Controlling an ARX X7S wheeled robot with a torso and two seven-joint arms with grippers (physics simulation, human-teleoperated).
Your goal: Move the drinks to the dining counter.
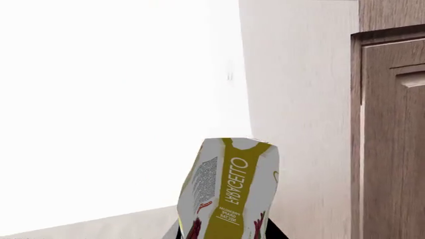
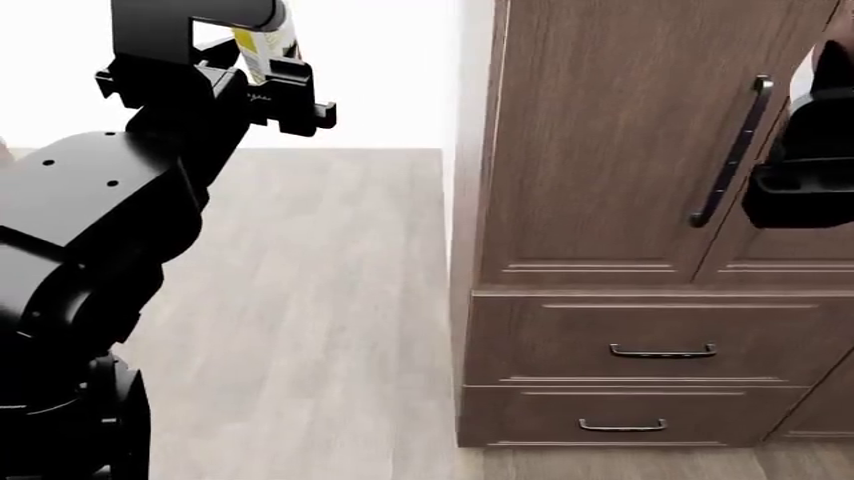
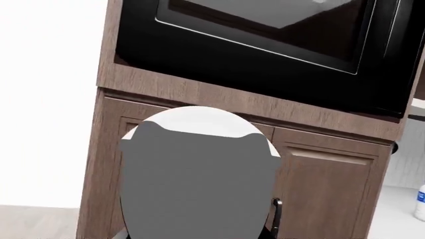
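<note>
Drinks are in both our grippers, carried off the floor past a tall wood cabinet [image 2: 627,150], which we judge is transit toward the dining counter; that counter shows in none of our views. In the left gripper [image 2: 262,68] we hold the small white carton [image 1: 229,191] with yellow-green print, upright and slightly tilted, raised high so it clears the cabinet side. Its jaws are clamped on the carton's lower part. In the right wrist view a grey cup [image 3: 199,179] with a white lid fills the foreground just ahead of the right gripper [image 2: 807,150]; we judge it is gripped, though its jaws are hidden and we cannot tell how they stand. A clear bottle [image 3: 420,201] stands far off on a pale surface.
</note>
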